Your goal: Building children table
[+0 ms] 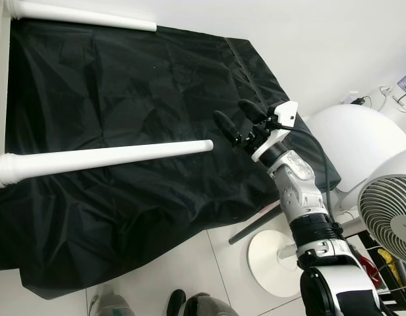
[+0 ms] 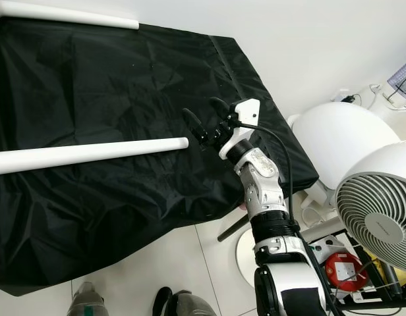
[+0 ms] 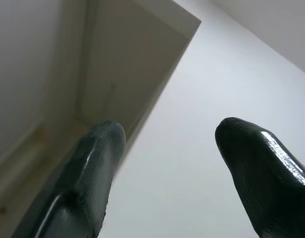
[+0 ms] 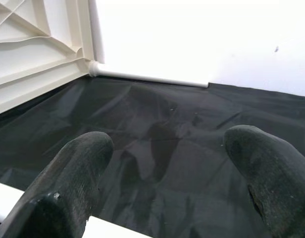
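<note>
A white table lies on its side on a black sheet (image 1: 124,85), its ribbed underside (image 4: 33,54) at the left edge. Two round white legs stick out from it: the near leg (image 1: 111,158) runs across the sheet, the far leg (image 1: 84,14) lies along the wall. My right gripper (image 1: 237,118) hovers open just beyond the free end of the near leg, with nothing between its fingers (image 4: 73,168). In the right wrist view the near leg (image 4: 6,201) shows beside one finger. My left gripper (image 3: 167,144) is open and faces a pale wall and ceiling corner.
A white fan (image 1: 391,210) on a round base (image 1: 275,260) stands at the right, with a white rounded appliance (image 1: 351,138) behind it. A dark rod (image 1: 252,227) leans out from under the sheet. Tiled floor and dark shoes (image 1: 203,306) lie in front.
</note>
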{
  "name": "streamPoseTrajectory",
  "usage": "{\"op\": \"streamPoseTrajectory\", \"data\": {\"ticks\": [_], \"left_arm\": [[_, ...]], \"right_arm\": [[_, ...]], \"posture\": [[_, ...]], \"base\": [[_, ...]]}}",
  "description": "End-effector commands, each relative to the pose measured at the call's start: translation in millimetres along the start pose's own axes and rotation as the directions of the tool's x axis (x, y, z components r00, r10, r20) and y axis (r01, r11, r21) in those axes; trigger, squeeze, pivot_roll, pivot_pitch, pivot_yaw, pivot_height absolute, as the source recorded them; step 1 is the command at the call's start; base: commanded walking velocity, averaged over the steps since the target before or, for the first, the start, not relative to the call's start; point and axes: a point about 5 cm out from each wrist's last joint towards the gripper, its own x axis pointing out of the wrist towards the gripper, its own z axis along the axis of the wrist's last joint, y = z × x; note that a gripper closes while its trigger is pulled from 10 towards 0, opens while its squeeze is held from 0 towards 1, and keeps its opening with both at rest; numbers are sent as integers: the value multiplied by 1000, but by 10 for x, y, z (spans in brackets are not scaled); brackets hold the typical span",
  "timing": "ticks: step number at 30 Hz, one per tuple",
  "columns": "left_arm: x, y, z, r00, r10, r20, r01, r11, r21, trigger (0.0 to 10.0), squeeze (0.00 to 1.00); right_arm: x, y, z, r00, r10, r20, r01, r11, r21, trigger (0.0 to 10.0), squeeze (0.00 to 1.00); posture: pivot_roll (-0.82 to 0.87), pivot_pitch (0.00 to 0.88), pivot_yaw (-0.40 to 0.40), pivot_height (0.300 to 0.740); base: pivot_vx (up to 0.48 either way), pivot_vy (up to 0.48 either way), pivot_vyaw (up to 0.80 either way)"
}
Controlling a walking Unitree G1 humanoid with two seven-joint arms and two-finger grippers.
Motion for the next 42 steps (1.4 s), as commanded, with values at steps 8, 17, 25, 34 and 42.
{"op": "streamPoseTrajectory", "data": {"ticks": [8, 17, 25, 34, 42], "left_arm": [[-81, -391, -242, 947, -315, -54, 281, 901, -330, 10000, 0], [-315, -545, -472, 834, -546, -76, 391, 683, -617, 10000, 0], [-423, -689, -436, 729, -684, -29, 488, 549, -679, 10000, 0], [-404, -670, -237, 749, -661, 53, 507, 519, -689, 10000, 0], [-391, -595, 26, 760, -614, 214, 534, 402, -744, 10000, 0]], "right_arm": [[-69, -73, -101, 999, -27, -42, 27, 1000, 2, 10000, 0], [-59, -95, -233, 994, -27, -102, 28, 1000, 11, 10000, 0], [-20, -85, -245, 994, -16, -109, 18, 1000, 19, 10000, 0], [10, -82, -273, 993, -10, -116, 13, 1000, 28, 10000, 0], [14, -77, -321, 990, 20, -141, -15, 999, 38, 10000, 0]], "posture": [[271, 125, -190, 740], [261, 126, -174, 740], [255, 123, -177, 740], [253, 123, -190, 740], [256, 120, -209, 740]], "base": [[0, 0, 0], [0, 0, 0], [0, 0, 0], [0, 0, 0], [0, 0, 0]]}}
